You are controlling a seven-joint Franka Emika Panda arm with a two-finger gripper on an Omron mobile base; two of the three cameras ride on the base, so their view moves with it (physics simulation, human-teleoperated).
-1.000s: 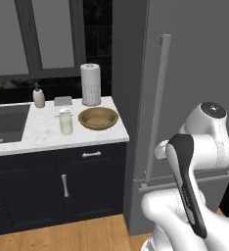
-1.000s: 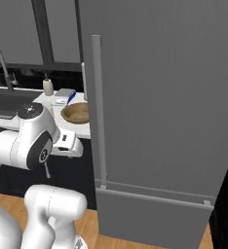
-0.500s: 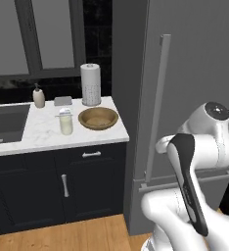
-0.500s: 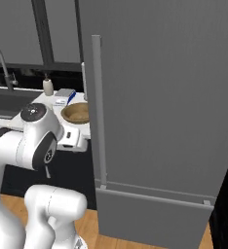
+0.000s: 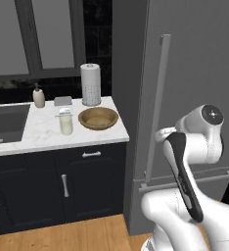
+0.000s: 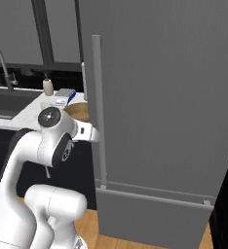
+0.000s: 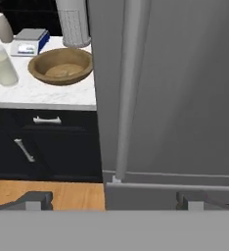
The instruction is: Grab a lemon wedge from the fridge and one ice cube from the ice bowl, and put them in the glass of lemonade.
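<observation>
Fingers (image 7: 114,200) stood spread wide, empty, short of the closed fridge (image 7: 185,88) and its bar handle (image 7: 128,88). A misaligned reach risked glancing off it. Beside it, the ice bowl (image 7: 61,64) and glass of lemonade (image 7: 2,63) sat on the surface (image 7: 48,93).

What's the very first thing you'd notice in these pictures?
The big grey fridge, shut, with its long handle running down the door, right in front of the robot. Beside it on the white counter sit the brown ice bowl and the glass of lemonade.
</observation>
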